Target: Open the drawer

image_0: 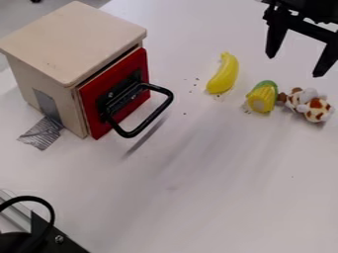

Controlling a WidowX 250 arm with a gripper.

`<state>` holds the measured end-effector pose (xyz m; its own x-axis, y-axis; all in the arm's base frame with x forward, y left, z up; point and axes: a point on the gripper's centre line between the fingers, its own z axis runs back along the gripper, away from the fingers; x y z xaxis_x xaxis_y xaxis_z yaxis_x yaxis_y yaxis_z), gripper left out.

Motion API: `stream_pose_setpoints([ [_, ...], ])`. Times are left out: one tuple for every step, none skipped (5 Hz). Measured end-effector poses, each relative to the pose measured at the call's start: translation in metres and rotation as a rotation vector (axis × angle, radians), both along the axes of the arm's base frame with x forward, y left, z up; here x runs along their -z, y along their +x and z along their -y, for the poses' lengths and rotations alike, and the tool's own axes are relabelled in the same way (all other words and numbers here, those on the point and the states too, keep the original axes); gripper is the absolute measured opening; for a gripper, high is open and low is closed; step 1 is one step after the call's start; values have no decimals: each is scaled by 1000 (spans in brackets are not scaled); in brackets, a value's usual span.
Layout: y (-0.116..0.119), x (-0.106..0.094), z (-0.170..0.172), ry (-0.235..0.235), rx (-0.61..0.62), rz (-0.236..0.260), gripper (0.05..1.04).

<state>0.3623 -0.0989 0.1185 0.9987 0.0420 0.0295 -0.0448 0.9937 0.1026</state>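
Observation:
At the top right corner the black gripper (294, 63) hangs over the table with its two fingers spread wide and nothing between them. It is well to the right of a small wooden box (76, 39) at the upper left. The box's red-fronted drawer (99, 111) faces right and sits in the box, with a thin dark gap along its top edge. A black loop handle (155, 114) sticks out from the red front, and the gripper is apart from it.
A yellow toy banana (225, 74), a toy corn (263, 97) and a spotted plush toy (309, 105) lie in a row below and left of the gripper. Silvery tape (43, 133) holds the box's left side to the white table (198, 197). Black hardware (49, 239) stands at the lower left.

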Motion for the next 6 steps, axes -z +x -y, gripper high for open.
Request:
stream_pose_setpoints([
  [-3, 16, -1, 15, 1, -43, 999],
  [-28, 36, -23, 72, 20, -80, 999],
  [-40, 30, -50, 101, 13, -51, 999],
  [-55, 36, -77, 115, 16, -45, 999],
  [-68, 51, -104, 112, 21, -60, 999],
  [-83, 71, -133, 52, -6, -81, 999],
])
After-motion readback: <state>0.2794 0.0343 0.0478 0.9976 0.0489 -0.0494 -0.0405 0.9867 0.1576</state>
